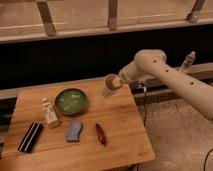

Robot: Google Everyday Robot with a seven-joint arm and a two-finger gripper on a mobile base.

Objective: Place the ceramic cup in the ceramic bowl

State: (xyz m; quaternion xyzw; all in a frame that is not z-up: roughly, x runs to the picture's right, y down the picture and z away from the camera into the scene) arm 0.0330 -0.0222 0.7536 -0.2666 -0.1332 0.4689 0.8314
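The pale ceramic cup (110,84) is held in the air above the table's far right part, tilted with its mouth up and to the right. My gripper (118,82) is shut on the cup's right side, at the end of the white arm coming from the right. The green ceramic bowl (70,101) sits on the wooden table, left of and below the cup, and holds nothing.
On the wooden table (120,140) stand a small white bottle (49,113) left of the bowl, a black flat object (30,137) at front left, a blue sponge (75,131) and a red object (100,133). A cable (145,102) hangs off the right edge.
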